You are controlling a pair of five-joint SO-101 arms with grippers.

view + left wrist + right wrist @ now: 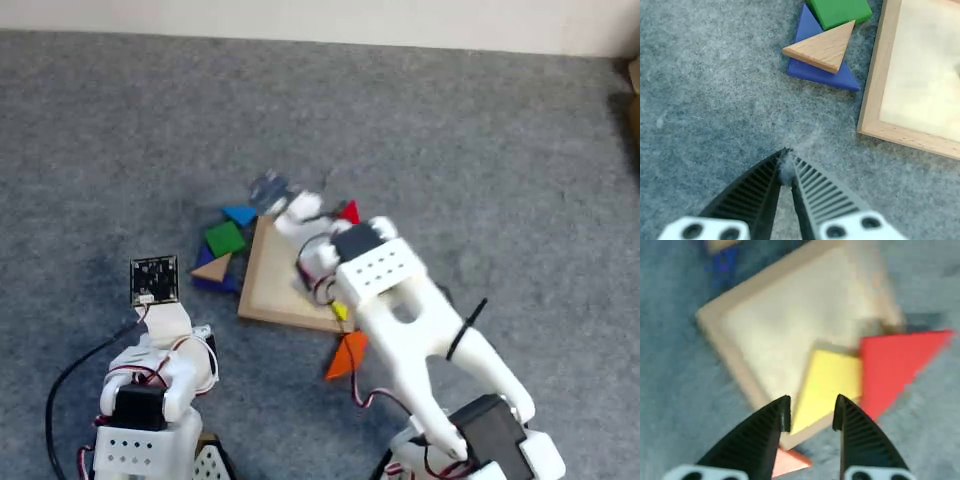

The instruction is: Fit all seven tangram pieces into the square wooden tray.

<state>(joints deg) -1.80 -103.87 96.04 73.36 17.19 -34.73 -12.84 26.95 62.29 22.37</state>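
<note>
1. So, progress: we count at most one piece in the tray (272, 285). The yellow piece (827, 382) sits at the tray's corner nearest the arms. It seems to ride up on the rim, so we'd not call it seated.
2. The red triangle (895, 360) touches the yellow piece and lies across the tray's rim, mostly out on the desk felt.
3. Outside the tray:
   - The orange parallelogram (347, 354) is on the desk just off that near corner.
   - The green square (840, 10), wooden triangle (822, 47) and dark blue triangle (825, 77) are bunched beside the tray's edge on the left arm's side. The wooden one lies on the dark blue.
   - The light blue triangle (240, 214) is by the tray's far corner.
4. That's seven pieces. There is also a blurred grey shape (268, 186) past the far corner; it's the right arm's wrist camera, not a piece.
5. The right gripper (811, 407) hangs over the yellow piece, jaws slightly apart with nothing between them.
6. The left gripper (788, 157) has its jaws pressed together. It holds nothing but fluff and sits low over bare felt, near the bunch but apart from it.
7. Blockers, as we judge them:
   - The red triangle fouls the rim next to the yellow piece.
   - The wooden and dark blue stack needs splitting.
   - The right arm (385, 270) spans the tray and crowds access.
</note>
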